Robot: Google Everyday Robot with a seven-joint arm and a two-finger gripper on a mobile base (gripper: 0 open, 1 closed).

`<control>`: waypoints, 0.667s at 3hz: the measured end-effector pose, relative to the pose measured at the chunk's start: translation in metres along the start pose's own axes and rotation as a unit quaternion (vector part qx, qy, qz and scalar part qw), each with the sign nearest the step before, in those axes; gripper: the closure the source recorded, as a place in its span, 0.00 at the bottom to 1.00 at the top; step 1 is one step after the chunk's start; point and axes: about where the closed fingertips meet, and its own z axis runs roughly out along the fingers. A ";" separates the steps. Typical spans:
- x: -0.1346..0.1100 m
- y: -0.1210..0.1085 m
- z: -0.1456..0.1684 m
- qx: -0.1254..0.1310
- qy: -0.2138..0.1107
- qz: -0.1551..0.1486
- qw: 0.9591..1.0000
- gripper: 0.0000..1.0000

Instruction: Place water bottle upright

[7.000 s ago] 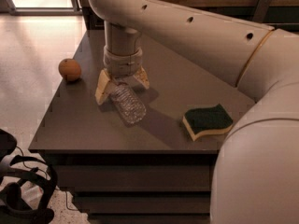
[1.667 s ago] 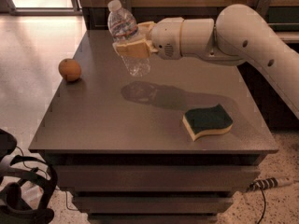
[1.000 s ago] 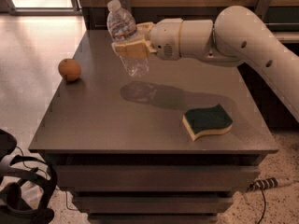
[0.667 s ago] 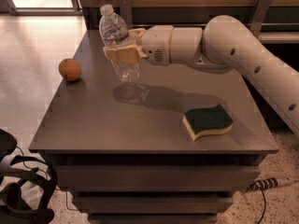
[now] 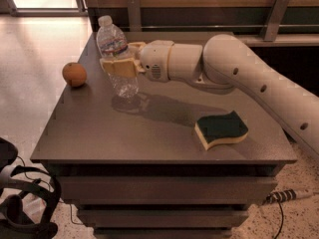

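Observation:
The water bottle point(image 5: 115, 54) is clear and ribbed, with a white cap and a white label with red and blue print. It stands almost upright, leaning slightly left, with its base at or just above the grey table point(image 5: 149, 133). My gripper point(image 5: 119, 65) reaches in from the right and is shut on the bottle's middle, its tan fingers point(image 5: 115, 66) around the body.
An orange point(image 5: 74, 74) sits near the table's left edge, left of the bottle. A green and yellow sponge point(image 5: 221, 129) lies at the front right. My white arm point(image 5: 239, 78) spans the right side. A wall rail runs behind the table.
My gripper has carried the bottle left and down toward the table top, and the bottle has turned closer to upright. The orange and sponge have not moved.

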 end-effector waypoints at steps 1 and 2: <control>0.017 0.001 0.011 0.003 -0.009 0.006 1.000 1.00; 0.031 -0.002 0.021 -0.003 -0.019 0.010 1.000 1.00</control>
